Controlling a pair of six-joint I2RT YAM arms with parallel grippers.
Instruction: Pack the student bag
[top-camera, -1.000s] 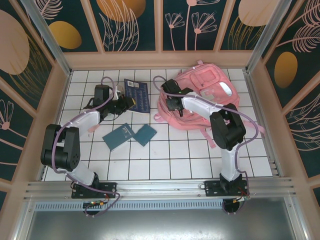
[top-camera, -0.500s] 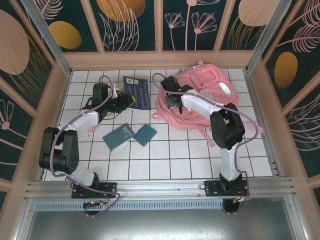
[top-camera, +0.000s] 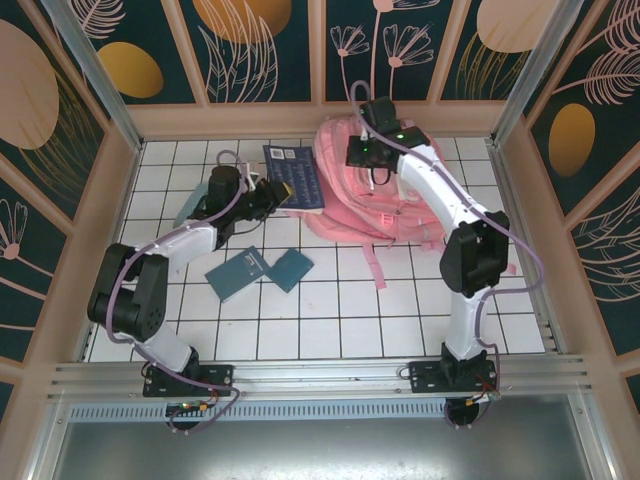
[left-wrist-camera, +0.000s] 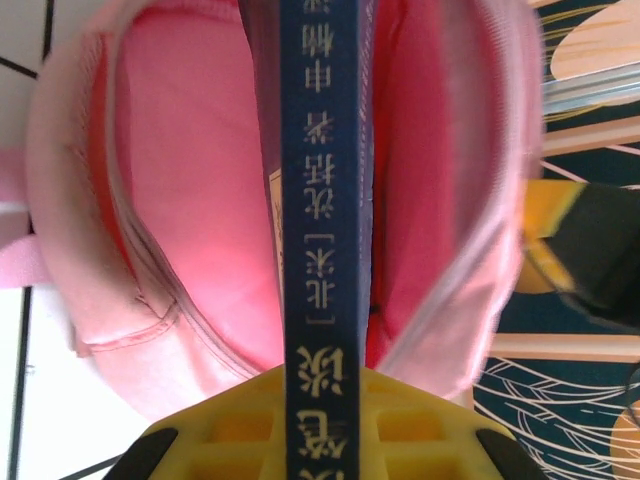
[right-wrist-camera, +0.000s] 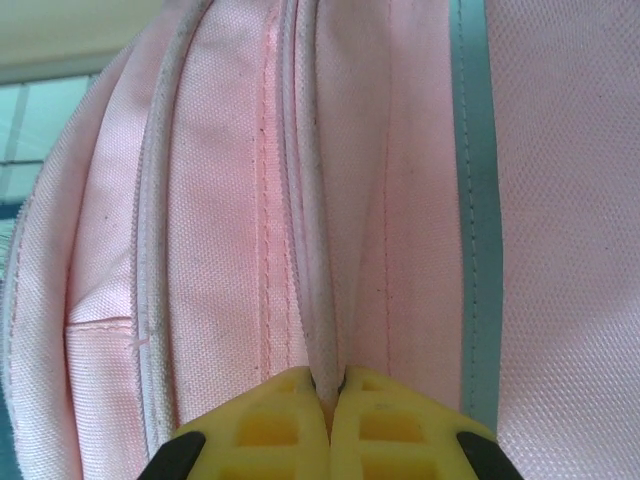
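Note:
The student bag (top-camera: 345, 205), large and pink, stands at the back of the table with its top pulled up. My right gripper (top-camera: 362, 152) is shut on a fold of the bag's pink fabric (right-wrist-camera: 328, 372), beside a pale strip (right-wrist-camera: 472, 200). A dark blue book (top-camera: 298, 180) is clamped in my left gripper (top-camera: 272, 193), just left of the bag. In the left wrist view the book's spine (left-wrist-camera: 320, 200) runs up from between the yellow fingers (left-wrist-camera: 220, 430) in front of the bag's open mouth (left-wrist-camera: 190, 200), its far end out of view.
Two teal books (top-camera: 238, 272) (top-camera: 291, 268) lie side by side on the white tiled table (top-camera: 330, 320) in front of the left arm. Another pale blue item (top-camera: 188, 213) lies partly under that arm. Wooden walls (top-camera: 110, 200) close the sides and back.
The right gripper shut on the bag's top and drew it up and back, raising the bag. The left gripper carried the blue book rightward, up to the bag's opening.

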